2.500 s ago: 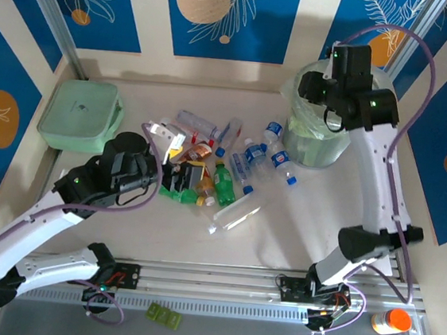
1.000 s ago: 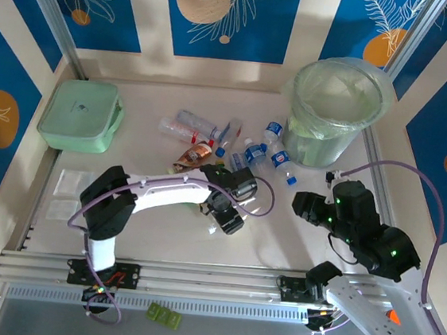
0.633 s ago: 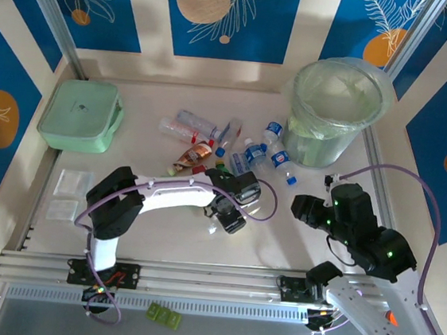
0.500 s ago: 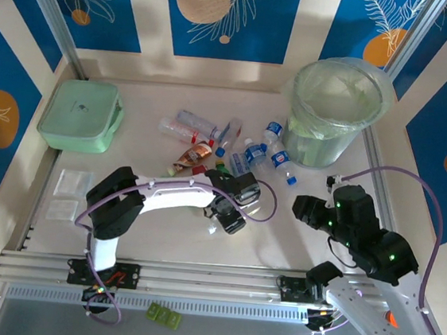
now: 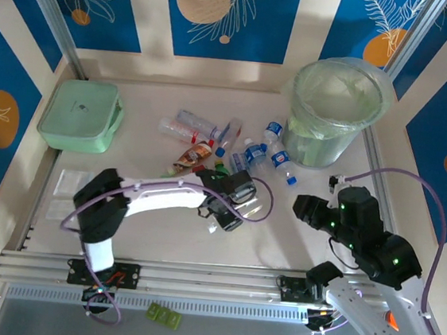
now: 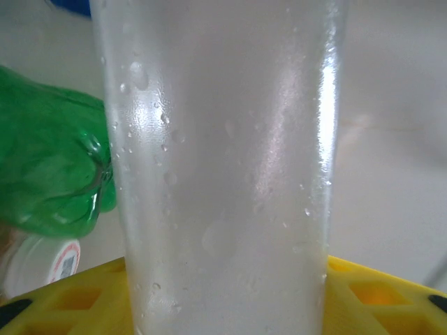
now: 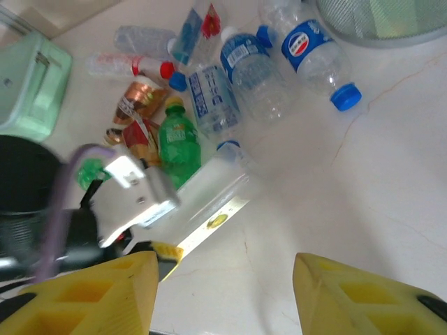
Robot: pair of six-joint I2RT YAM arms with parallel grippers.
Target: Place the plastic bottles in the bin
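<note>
Top external view: the left arm [image 5: 156, 195] reaches low across the counter [image 5: 279, 245], elbow bent, with its wrist at the near edge of the plastic bottles [image 5: 249, 153] scattered just left of the bin [image 5: 315, 149]. The right arm [image 5: 367, 247] is folded, its wrist hovering at the right. Left wrist view: the left jaws press both sides of a clear bottle [image 6: 223, 174], with a green bottle [image 6: 49, 174] beside it. This looks like the grasp; the next move calls for lifting the bottle and handing it to the right gripper. Right wrist view: the right jaws stand wide apart and empty.
</note>
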